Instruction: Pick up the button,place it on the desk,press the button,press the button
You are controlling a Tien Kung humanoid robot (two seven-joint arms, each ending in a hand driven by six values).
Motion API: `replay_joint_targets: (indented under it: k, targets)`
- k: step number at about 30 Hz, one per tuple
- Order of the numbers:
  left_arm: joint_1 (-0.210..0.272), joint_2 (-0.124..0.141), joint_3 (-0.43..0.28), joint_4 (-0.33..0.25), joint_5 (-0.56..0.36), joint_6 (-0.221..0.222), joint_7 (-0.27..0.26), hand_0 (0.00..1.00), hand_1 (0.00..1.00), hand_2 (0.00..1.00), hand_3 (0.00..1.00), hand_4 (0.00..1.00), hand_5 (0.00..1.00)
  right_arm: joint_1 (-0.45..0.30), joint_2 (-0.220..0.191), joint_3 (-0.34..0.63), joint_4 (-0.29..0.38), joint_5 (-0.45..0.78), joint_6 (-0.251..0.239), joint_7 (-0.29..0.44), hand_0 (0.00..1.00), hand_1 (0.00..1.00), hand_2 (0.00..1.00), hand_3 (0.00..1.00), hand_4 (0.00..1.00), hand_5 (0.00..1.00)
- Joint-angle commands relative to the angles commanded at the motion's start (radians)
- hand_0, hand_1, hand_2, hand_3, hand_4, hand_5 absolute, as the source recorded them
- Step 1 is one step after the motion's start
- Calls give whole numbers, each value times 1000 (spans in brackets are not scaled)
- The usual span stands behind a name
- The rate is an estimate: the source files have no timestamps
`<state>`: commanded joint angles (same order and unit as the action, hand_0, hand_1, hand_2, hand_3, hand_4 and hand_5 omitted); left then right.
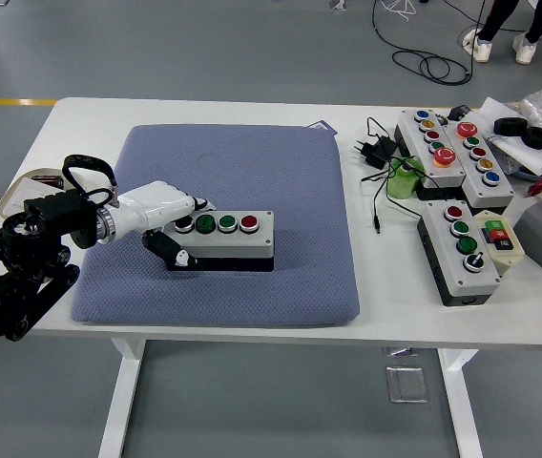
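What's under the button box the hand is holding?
The blue pad lies under the button box held by the left hand. The table beneath the pad is covered.

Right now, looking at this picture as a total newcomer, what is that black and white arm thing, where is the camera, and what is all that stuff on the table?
The camera sits high on the robot, looking forward and down over a white table. The black arm entering from the left is the robot's own left arm; its white robot hand grips the left end of a grey button box with green and red buttons. The box rests on a blue-grey pad. No right arm is visible.

To the right lie more button boxes: a longer pair at the back and a smaller one nearer, plus a black power adapter with cable and a roll of black tape. At the top edge, only a person's legs and shoes show.
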<state>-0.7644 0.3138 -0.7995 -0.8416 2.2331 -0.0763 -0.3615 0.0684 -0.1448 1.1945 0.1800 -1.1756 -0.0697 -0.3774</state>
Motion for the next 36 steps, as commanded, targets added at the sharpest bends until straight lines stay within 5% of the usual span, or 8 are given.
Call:
replay_joint_targets:
  k: [9, 17, 18, 23, 24, 29, 30, 36]
  targets:
    - [9, 8, -22, -29, -42, 1, 6, 808, 859, 939, 998, 998, 721, 0, 0, 1, 0, -2, 1, 0, 672, 654, 746, 596, 385, 216]
    - [61, 43, -125, -168, -72, -82, 17, 885, 910, 978, 998, 998, 721, 0, 0, 1, 0, 1, 0, 1, 670, 653, 745, 596, 385, 216]
    - [67, 47, -139, -201, -78, -85, 26, 576, 684, 825, 998, 977, 532, -1, 0, 2, 0, 1, 0, 1, 671, 655, 745, 596, 386, 215]
    - [102, 68, -201, -390, -43, 81, 120, 576, 684, 825, 998, 977, 532, -2, 1, 5, 0, -2, 0, 1, 671, 655, 745, 596, 386, 215]
    - [104, 70, -202, -410, -45, 98, 128, 114, 205, 250, 952, 927, 475, -2, 1, 6, 0, -3, 1, 1, 669, 654, 745, 596, 386, 215]
    - [112, 84, -199, -527, -44, 198, 197, 114, 205, 250, 952, 927, 475, -3, 1, 6, 0, -5, 1, 0, 669, 654, 745, 596, 386, 215]
    - [113, 85, -198, -535, -44, 202, 200, 18, 19, 78, 906, 861, 320, -3, 1, 6, 0, -5, 1, 0, 669, 654, 745, 596, 385, 214]
    - [120, 85, -184, -571, -61, 249, 251, 2, 2, 2, 818, 899, 339, -5, 1, 5, 0, -4, 1, 0, 669, 653, 743, 596, 386, 213]
